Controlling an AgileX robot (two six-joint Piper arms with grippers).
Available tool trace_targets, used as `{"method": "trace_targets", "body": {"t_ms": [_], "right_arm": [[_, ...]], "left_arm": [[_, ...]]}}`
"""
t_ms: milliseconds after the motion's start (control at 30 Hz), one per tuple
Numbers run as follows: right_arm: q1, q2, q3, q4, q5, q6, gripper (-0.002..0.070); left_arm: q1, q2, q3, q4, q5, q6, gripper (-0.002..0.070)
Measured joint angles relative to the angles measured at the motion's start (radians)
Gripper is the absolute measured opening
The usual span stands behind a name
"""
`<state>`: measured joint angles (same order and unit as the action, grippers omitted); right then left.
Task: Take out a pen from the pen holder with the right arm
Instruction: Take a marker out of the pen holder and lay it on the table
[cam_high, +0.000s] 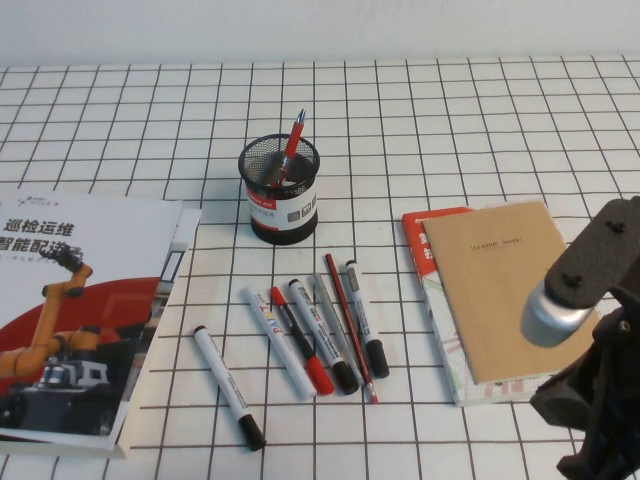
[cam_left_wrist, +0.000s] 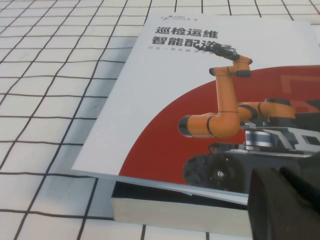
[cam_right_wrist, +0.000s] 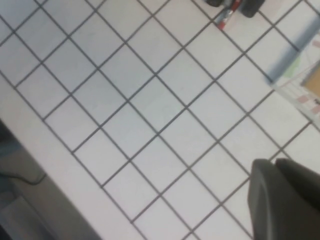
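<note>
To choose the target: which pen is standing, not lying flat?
The red pen in the holder; the others lie on the table. Right gripper, shut, hangs by the notebook; left gripper by the book.

Left gripper (cam_left_wrist: 287, 205) over booklet (cam_left_wrist: 165, 100), right gripper (cam_right_wrist: 285, 200) over table (cam_right_wrist: 150, 100) (both edge-cropped)

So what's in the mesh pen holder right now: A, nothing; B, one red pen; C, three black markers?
B: a single red pen leans in the pen holder; the right gripper, shut, hangs over the table at the near right, the left gripper over the book.
</note>
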<state>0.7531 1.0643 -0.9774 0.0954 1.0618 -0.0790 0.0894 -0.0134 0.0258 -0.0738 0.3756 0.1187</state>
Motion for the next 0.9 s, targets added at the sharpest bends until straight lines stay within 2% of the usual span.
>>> {"method": "trace_targets", "body": {"t_ms": [100, 233, 533, 767, 900], "right_arm": [[-0.002, -0.002, 0.013, -0.062, -0.042, 0.000, -0.0015], [-0.080, -0.069, 0.101, -0.107, -0.214, 0.000, -0.0015], [-0.436, -0.405, 0.589, -0.108, -0.737, 0.000, -0.0015], [-0.699, -0.726, 0.878, 0.013, -0.892, 0.000, -0.0016], [-0.733, -0.870, 0.973, 0.046, -0.930, 0.000, -0.0016]], "left_arm": [[0.000, 0.000, 0.000, 0.000, 0.000, 0.000, -0.0003], [0.000, 0.000, 0.000, 0.000, 0.000, 0.000, -0.0003], [0.000, 0.000, 0.000, 0.000, 0.000, 0.000, -0.0003], [0.000, 0.000, 0.000, 0.000, 0.000, 0.000, -0.0003], [0.000, 0.000, 0.000, 0.000, 0.000, 0.000, -0.0003]]}}
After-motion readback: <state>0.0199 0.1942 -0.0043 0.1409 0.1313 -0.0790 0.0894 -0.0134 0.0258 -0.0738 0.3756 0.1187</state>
